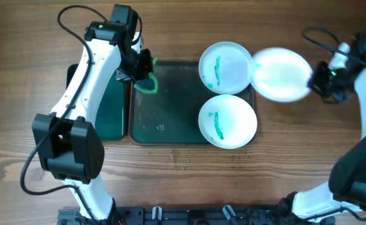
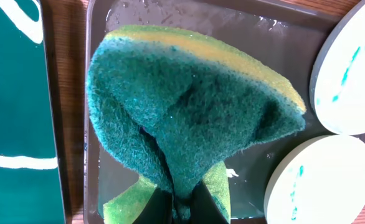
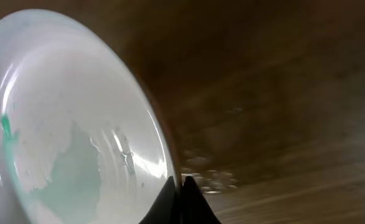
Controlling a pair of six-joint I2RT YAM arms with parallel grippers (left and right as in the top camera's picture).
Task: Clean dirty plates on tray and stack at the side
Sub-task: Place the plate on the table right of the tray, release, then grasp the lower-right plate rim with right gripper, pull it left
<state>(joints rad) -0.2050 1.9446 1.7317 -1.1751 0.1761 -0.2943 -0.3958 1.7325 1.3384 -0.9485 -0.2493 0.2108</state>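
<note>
Three plates in all. Our right claw (image 3: 181,186) pinches the rim of one plate (image 3: 76,124): wet, glossy, with a faint teal trace, its far side cut off in the wrist view. Just past it, the second plate (image 1: 225,67) and third plate (image 1: 227,120), both teal-smeared, lie on the one tray (image 1: 164,119). Farther on, our left claw (image 2: 179,202) squeezes one cloth (image 2: 189,106) over the tray, its tips buried.

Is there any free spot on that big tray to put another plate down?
Yes. The tray is bare on its left half, between the cloth and the upper plate and lower plate, which crowd its right half.
</note>
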